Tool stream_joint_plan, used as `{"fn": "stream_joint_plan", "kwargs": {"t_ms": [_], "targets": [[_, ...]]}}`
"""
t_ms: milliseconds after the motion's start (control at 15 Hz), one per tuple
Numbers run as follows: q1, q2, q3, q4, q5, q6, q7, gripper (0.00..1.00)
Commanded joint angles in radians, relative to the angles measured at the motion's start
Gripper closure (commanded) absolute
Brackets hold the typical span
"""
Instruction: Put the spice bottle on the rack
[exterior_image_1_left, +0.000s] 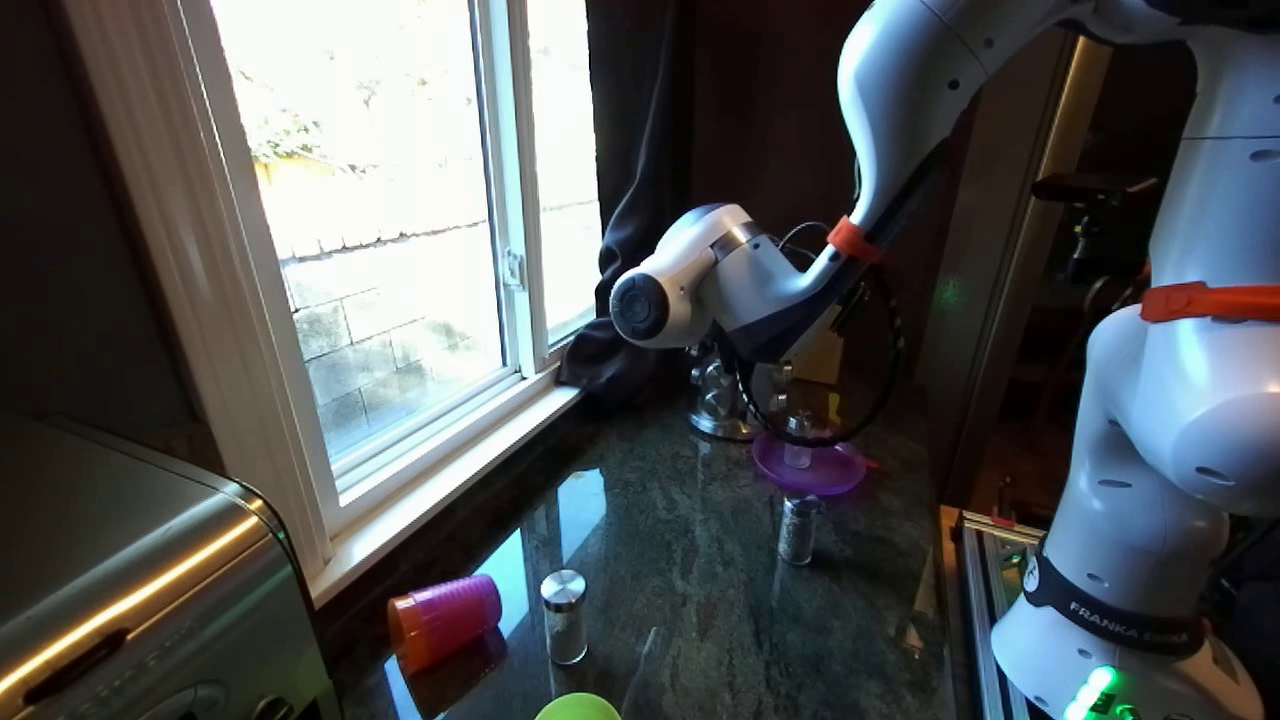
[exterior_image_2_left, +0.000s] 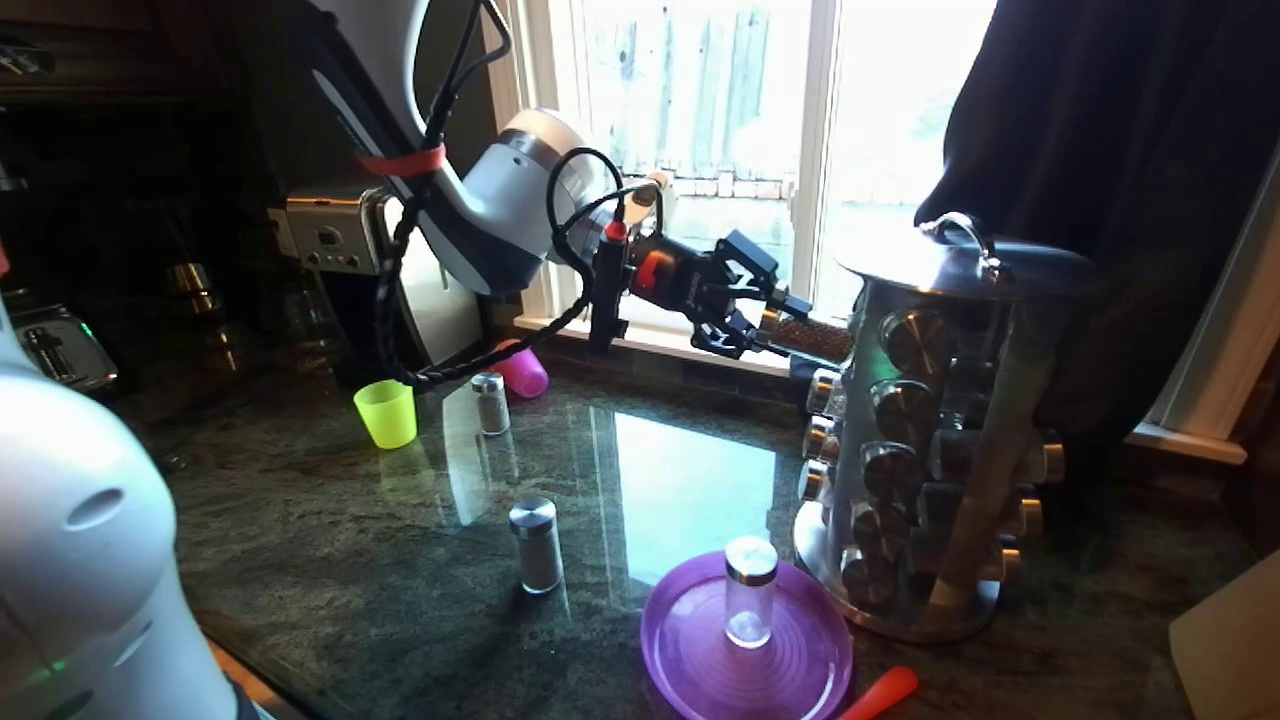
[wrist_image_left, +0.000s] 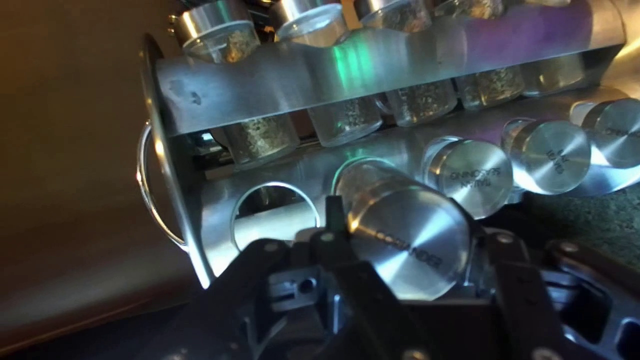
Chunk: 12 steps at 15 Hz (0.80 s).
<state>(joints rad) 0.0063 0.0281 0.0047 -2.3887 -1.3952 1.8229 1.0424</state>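
Spice bottles (wrist_image_left: 410, 240), 1 in pincer (exterior_image_2_left: 784, 325), 3 upright

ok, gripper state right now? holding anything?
Gripper: closed on the spice bottle, jaws on either side of it.

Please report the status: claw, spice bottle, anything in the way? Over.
Claw shut on coriander bottle. Bottle's far end at rack; insertion unclear. Italian seasoning jar close alongside, may crowd placement.
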Motion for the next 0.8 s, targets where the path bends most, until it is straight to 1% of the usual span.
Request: {"fn": "stream_joint_plan", "kwargs": {"t_ms": [0, 733], "targets": [[0.004, 0.014, 0.005, 0.008, -0.005, -0.055, 0.036, 0.76], [-0.017, -0.005, -0.013, 0.000, -0.057, 0.037, 0.008, 0.76]]}}
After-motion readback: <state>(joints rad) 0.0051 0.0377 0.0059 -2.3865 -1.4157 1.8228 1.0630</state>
